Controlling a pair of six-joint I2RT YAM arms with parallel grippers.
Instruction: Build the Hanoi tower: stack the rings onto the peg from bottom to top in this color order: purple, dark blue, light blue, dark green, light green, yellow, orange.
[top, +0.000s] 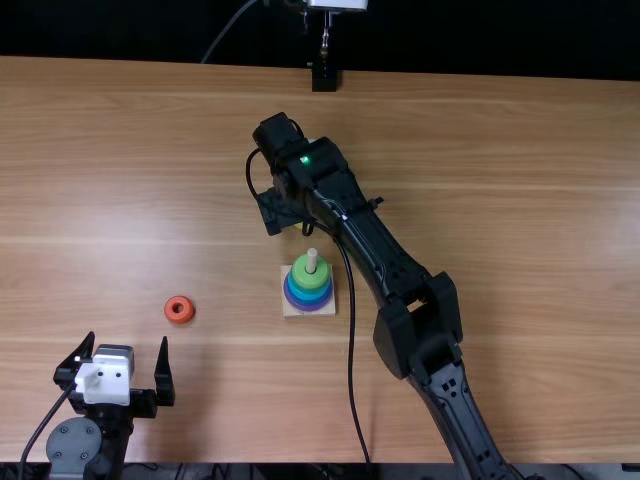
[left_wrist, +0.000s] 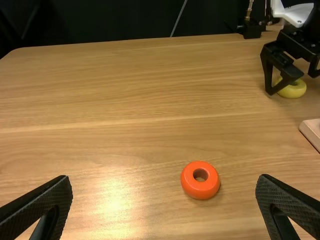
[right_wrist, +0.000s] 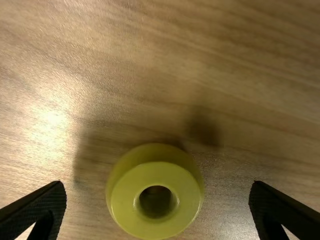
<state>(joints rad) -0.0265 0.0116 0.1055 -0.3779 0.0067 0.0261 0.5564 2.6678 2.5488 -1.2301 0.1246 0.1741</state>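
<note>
Nearest, we see the left pincer (top: 124, 345), its fingers spread wide with nothing between them. Just past it, we find the orange ring (left_wrist: 200, 190) flat on the bench (top: 500, 150). Farther on, and more to the right, sits the square wooden base (top: 290, 311), its peg (top: 311, 257) poking up through purple, blue and green rings (top: 310, 275). Beyond that, we have the right pincer (top: 279, 211) at the yellow ring (right_wrist: 155, 225), fingers wide, with a gap on either side of it.
</note>
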